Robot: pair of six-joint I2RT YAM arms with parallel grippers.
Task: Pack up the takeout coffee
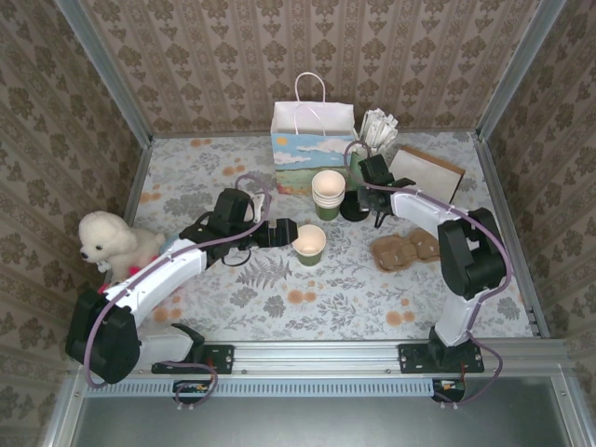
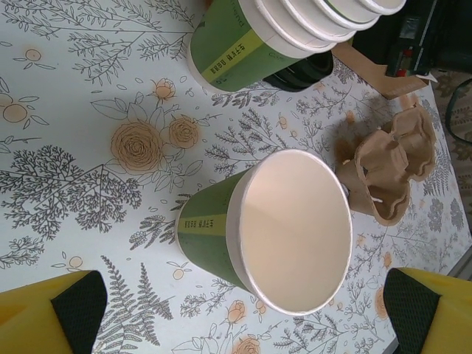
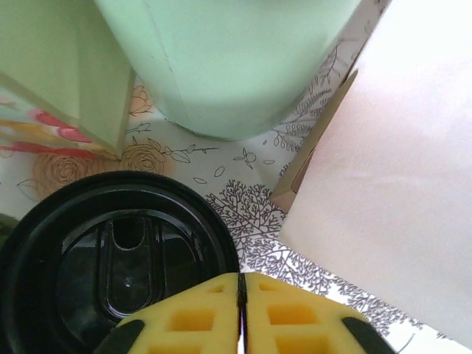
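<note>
Left wrist view: the cup (image 2: 287, 228) stands lidless with its cream inside bare. A yellow-green strip on its side carries print too small to read, and the stack (image 2: 251, 44) at 12 o'clock wears the same strip. The left gripper (image 2: 247, 317) has its fingers spread wide on either side of the cup, touching nothing. The carrier (image 2: 387, 173) lies at 2 o'clock.

In the top view the cup sits mid-table, with bare cloth at 6 o'clock and the bag (image 1: 312, 149) at 12.

The right wrist view alone shows the right gripper (image 3: 242, 313) with pads pressed together over the rim of the lid (image 3: 110, 258). Whether they pinch it cannot be told. The holder (image 3: 228, 59) is at 12.
</note>
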